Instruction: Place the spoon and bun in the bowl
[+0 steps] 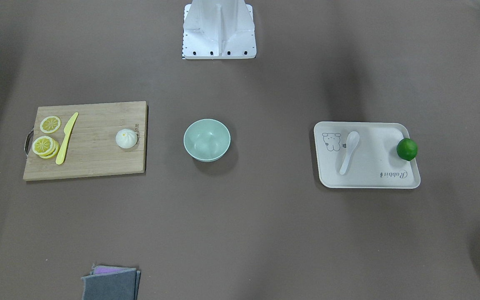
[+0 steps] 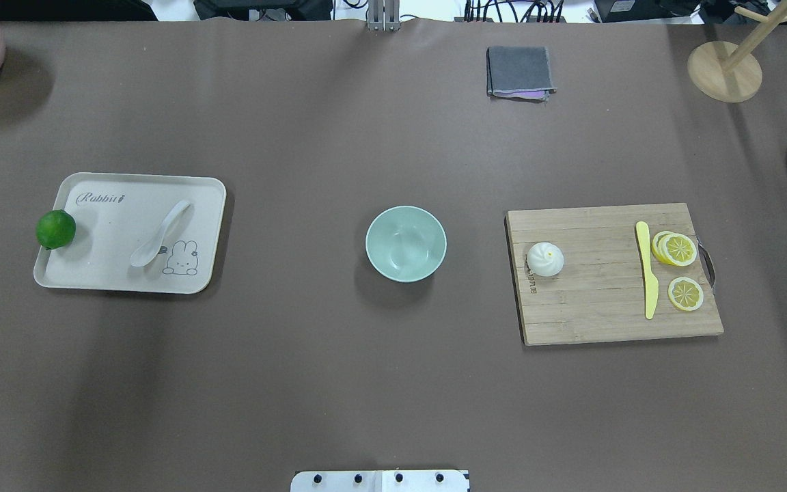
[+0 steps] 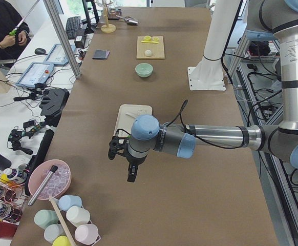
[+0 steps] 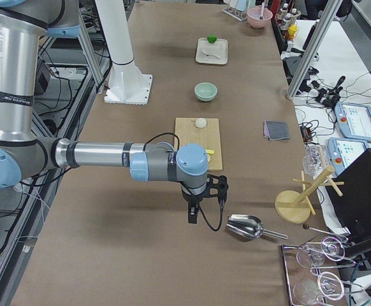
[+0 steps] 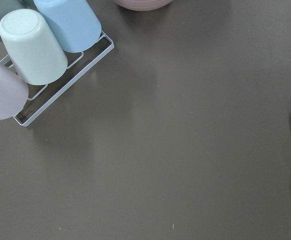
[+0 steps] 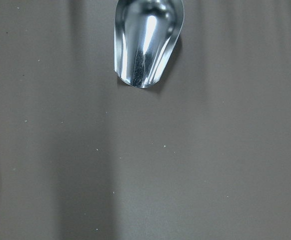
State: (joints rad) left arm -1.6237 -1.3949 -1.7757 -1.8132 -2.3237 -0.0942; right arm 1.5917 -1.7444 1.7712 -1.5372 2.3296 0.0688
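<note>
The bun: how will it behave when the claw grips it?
The bun is flat-bottomed, so a push may slide it along the flat board. Its domed, pleated top looks soft, so it may dent. It is small, so probably light.

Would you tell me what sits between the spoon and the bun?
The bowl stands midway between the spoon and the bun, seen in the overhead view.

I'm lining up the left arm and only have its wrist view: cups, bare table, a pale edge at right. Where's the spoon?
Observer: The spoon lies on the tray, beside its rabbit drawing.
Operator: Anything else on that tray?
Observer: A lime sits at the rim, on the side away from the bowl.
Operator: Is the bowl free?
Observer: Yes, it stands empty mid-table, between the tray and the cutting board.
</note>
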